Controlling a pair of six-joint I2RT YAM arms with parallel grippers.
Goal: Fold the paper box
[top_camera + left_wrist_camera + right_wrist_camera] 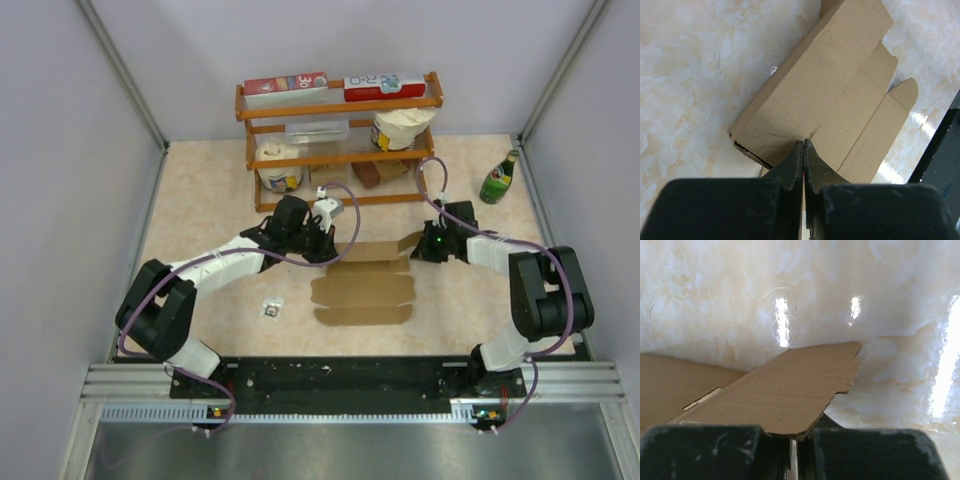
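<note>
The paper box (362,287) lies unfolded at the table's (200,210) centre, just near of the shelf (340,140), with 2 grippers at its far corners: left gripper (803,146) jaws pressed together at the far-left edge, right gripper (426,246) jaws together beneath the raised far-right flap (790,390).

Table (200,200) bears paper box (365,290), shelf (330,158), bottle (499,178), perhaps a small tag (272,308).
</note>
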